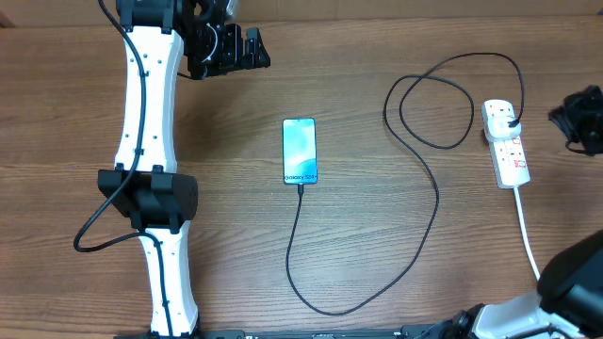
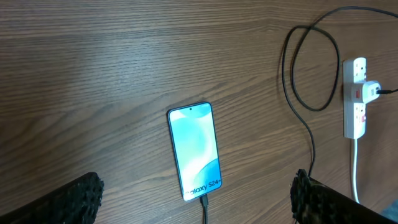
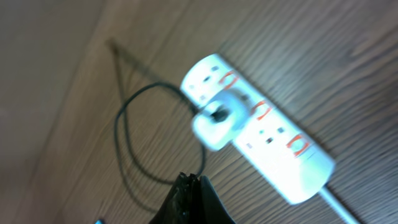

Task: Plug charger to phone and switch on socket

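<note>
The right gripper [image 3: 189,186] has its jaws pressed together on nothing; the socket [image 1: 507,143] lies just beside it, inboard, well apart from the wide-open, empty left gripper [image 1: 252,49]. Its long axis runs front to back, white cord [image 1: 524,221] trailing toward the robot, red switches [image 3: 261,111] facing up. The charger [image 1: 437,200] looks already seated in the phone [image 1: 300,151] mid-table.

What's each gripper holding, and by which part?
Nothing. Left gripper is open, clear of the phone; right gripper looks shut and empty, off the socket.
</note>
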`<action>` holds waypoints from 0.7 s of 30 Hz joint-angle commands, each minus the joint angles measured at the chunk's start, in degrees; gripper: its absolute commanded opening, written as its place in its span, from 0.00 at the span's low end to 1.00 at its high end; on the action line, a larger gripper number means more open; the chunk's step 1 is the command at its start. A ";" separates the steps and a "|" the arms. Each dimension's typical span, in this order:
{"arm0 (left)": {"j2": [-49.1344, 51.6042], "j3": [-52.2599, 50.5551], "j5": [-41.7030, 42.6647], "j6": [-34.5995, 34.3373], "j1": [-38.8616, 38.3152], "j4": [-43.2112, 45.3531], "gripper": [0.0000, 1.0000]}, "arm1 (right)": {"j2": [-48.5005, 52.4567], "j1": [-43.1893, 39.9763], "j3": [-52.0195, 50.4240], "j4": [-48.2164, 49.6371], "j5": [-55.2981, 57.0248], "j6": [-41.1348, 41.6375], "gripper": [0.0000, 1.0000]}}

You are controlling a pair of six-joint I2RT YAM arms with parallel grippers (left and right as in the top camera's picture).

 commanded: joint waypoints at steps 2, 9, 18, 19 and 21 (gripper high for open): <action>-1.40 1.16 -0.74 0.61 -0.24 -0.17 0.99 | 3.23 -2.27 1.18 1.66 -0.48 -0.22 0.04; -1.40 1.16 -0.74 0.61 -0.24 -0.17 0.99 | 8.22 -2.49 1.14 3.98 -0.28 0.02 0.04; -1.40 1.16 -0.70 0.59 -0.26 -0.17 1.00 | 15.69 -2.38 1.11 5.14 -2.73 0.68 0.04; -1.40 1.16 -0.70 0.59 -0.26 -0.17 1.00 | 16.26 -2.38 1.11 5.38 -2.97 0.94 0.04; -1.40 1.16 -0.70 0.59 -0.28 -0.20 1.00 | 17.11 -2.38 1.11 5.70 -3.10 1.40 0.04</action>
